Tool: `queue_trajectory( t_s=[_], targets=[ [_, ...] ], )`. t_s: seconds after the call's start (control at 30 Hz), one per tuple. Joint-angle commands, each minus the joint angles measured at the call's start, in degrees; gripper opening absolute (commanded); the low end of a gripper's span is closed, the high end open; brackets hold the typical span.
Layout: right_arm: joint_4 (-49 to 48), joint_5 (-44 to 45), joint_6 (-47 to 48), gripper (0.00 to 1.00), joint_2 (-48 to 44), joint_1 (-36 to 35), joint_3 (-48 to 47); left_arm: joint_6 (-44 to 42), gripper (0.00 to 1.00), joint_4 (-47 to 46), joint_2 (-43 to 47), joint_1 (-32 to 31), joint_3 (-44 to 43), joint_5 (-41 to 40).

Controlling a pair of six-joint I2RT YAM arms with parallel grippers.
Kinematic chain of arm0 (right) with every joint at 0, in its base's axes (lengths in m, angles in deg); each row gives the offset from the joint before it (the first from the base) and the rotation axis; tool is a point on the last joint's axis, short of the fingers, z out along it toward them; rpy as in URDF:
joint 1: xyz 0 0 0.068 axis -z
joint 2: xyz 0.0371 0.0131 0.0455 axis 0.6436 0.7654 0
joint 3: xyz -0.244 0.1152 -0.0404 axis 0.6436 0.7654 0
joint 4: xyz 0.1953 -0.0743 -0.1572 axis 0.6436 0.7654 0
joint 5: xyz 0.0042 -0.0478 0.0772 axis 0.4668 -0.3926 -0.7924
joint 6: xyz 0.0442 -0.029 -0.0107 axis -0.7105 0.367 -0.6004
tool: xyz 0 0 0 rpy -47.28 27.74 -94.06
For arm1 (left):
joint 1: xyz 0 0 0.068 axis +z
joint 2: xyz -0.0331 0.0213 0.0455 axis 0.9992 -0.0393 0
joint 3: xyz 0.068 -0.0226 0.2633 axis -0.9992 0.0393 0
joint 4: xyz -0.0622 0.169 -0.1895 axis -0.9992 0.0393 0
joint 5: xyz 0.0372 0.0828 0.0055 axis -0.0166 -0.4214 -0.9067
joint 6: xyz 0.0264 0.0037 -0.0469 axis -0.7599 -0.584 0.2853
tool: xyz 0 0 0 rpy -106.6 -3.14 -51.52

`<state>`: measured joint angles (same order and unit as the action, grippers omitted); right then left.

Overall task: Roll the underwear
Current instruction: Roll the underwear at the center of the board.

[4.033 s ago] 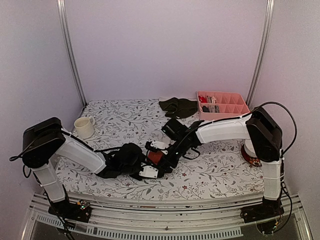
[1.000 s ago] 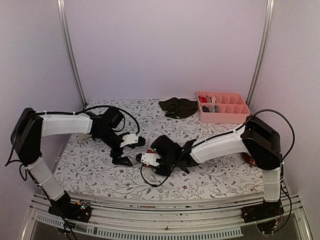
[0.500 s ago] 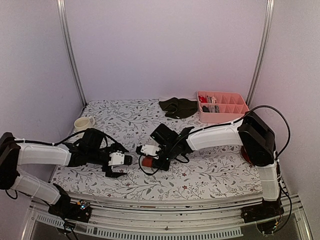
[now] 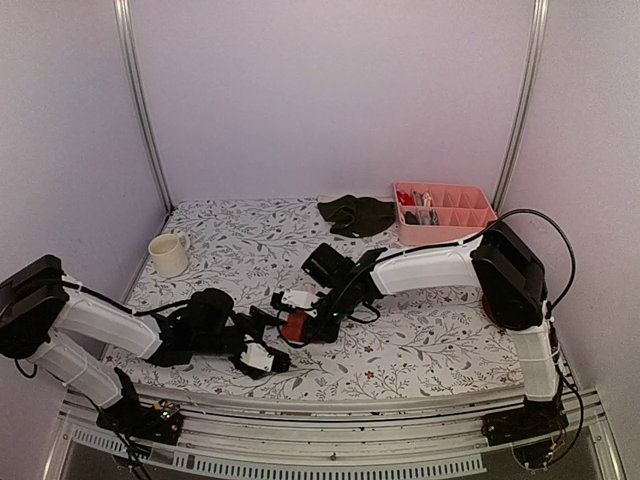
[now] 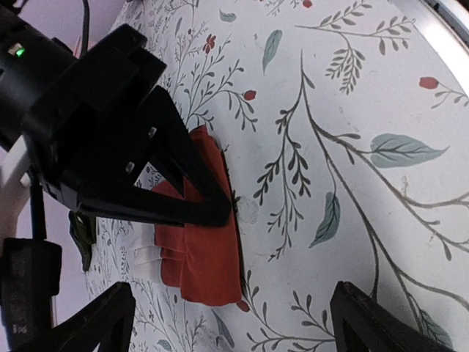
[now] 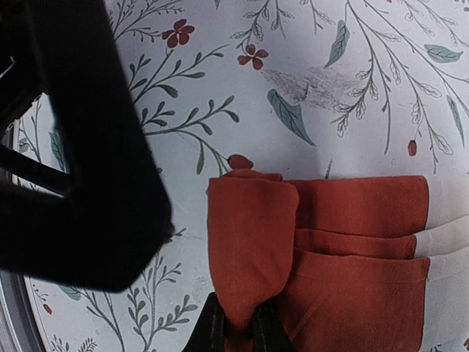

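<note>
Rust-red underwear (image 4: 293,327) lay folded on the desk (image 4: 420,340), my right claw (image 6: 236,328) pinching it; my left claw (image 5: 234,323) gaped at its seven o'clock.

So the tabletop is covered by a white floral cloth (image 4: 250,240) with grey vines and little red flowers. A cream mug (image 4: 168,254) sits upright near the left edge, handle facing right. Back right there's a pink divided tray (image 4: 446,237) with a few small bits in its left compartments, too tiny to make out. Two metal posts (image 4: 140,110) run up the pale lilac back wall (image 4: 330,90), and a metal rail (image 4: 330,440) runs along the near edge.
</note>
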<state>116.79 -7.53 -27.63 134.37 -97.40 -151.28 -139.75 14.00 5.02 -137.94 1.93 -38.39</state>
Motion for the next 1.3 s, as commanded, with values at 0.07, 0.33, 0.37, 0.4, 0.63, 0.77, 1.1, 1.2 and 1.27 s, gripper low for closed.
queue_trajectory(
  t_s=[0.07,0.33,0.37,0.4,0.63,0.77,1.1,1.2,1.27],
  targets=[
    [4.94,-3.87,-0.33,0.03,2.92,-0.11,0.0,-2.38,0.92,-11.82,-5.04,-4.73,1.64,-5.86],
    [5.41,-5.03,0.11,0.03,3.05,-0.04,0.05,-5.09,0.81,-15.93,-11.48,-6.1,0.3,-10.31],
    [5.5,-5.06,0.18,0.03,3.12,-0.07,0.07,-5.44,0.78,-16.08,-12.01,-6.13,0.21,-10.41],
    [5.49,-5.06,0.19,0.04,3.14,-0.05,0.08,-5.75,0.77,-16.4,-12.66,-6.1,0.12,-10.85],
    [5.79,-5.25,0.46,0.04,3.26,-0.03,0.04,-6.67,0.57,-18.45,-16.21,-6.27,-0.16,-12.52],
    [5.95,-5.09,0.52,0.04,3.36,-0.01,0.08,-6.32,0.44,-19.12,-17.6,-6.39,-0.42,-13.39],
    [6.14,-4.75,0.55,0.04,3.44,-0.03,0.08,-4.67,0.15,-18.02,-18.51,-6.24,-1.61,-14.57],
    [6.02,-4.23,0.55,0.04,3.31,0.02,0.08,-4.29,0.0,-17.09,-18.82,-6.3,-1.95,-14.64],
    [6.06,-4.06,0.55,0.04,3.09,0.1,0.15,-4.06,0.0,-16.08,-18.93,-6.25,-2.32,-14.78]
  ],
)
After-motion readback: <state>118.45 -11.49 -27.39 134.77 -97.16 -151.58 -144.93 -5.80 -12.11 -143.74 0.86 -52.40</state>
